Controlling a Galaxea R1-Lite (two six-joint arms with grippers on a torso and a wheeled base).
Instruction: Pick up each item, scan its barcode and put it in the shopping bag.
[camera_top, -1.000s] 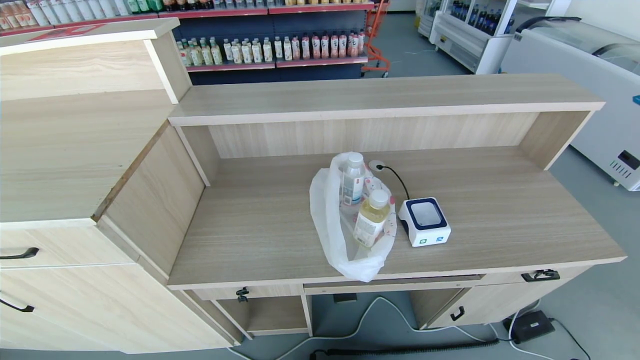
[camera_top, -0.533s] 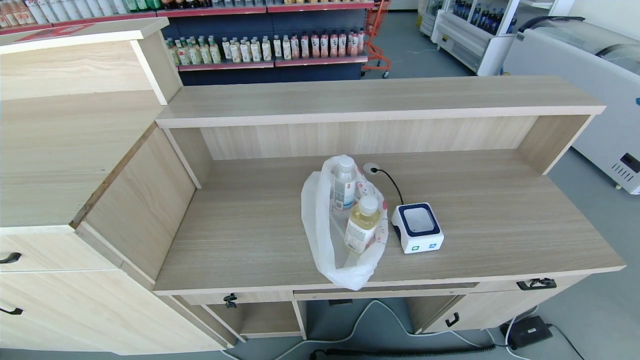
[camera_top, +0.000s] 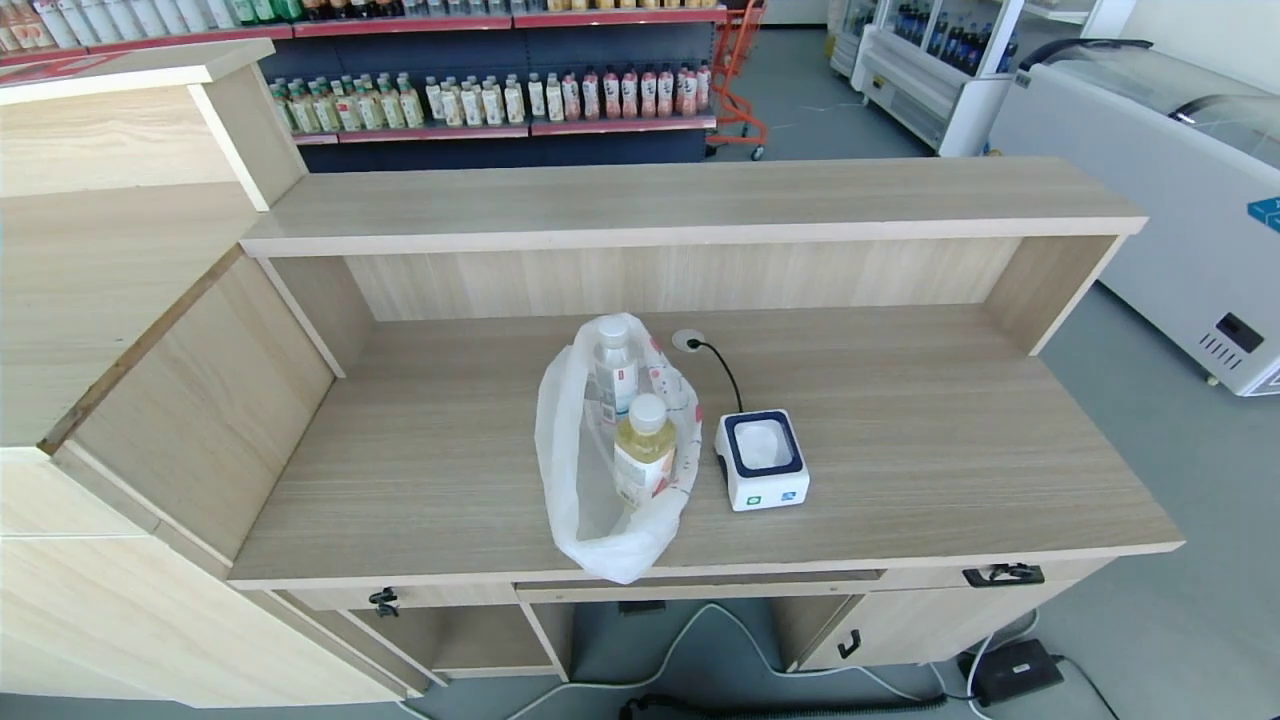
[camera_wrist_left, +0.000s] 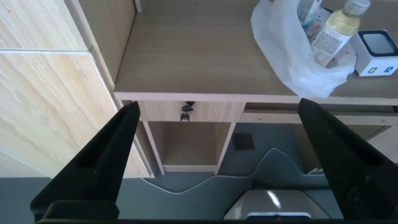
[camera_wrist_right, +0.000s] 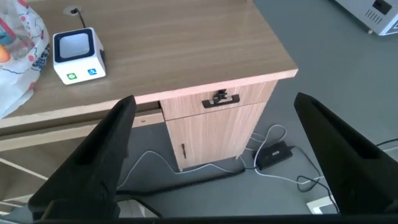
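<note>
Shopping bag (camera_top: 565, 460) stands low-centre in the head view at the front edge of the counter (camera_top: 950, 450); nearer, left gripper (camera_wrist_left: 219, 109) and right gripper (camera_wrist_right: 216, 102) hang spread and empty. Inside, yellow bottle (camera_top: 643, 455) before clear bottle (camera_top: 613, 365); scanner (camera_top: 765, 465) just right of it.

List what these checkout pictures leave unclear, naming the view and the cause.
1. Barcodes on the yellow drink bottle and clear bottle: head view, too small.
2. Clear bottle's base: head view, behind the yellow drink bottle and shopping bag.
3. Clear bottle's cap: left wrist view, cut off by the picture's edge.
4. Shopping bag's contents: right wrist view, cut off by the picture's edge.
</note>
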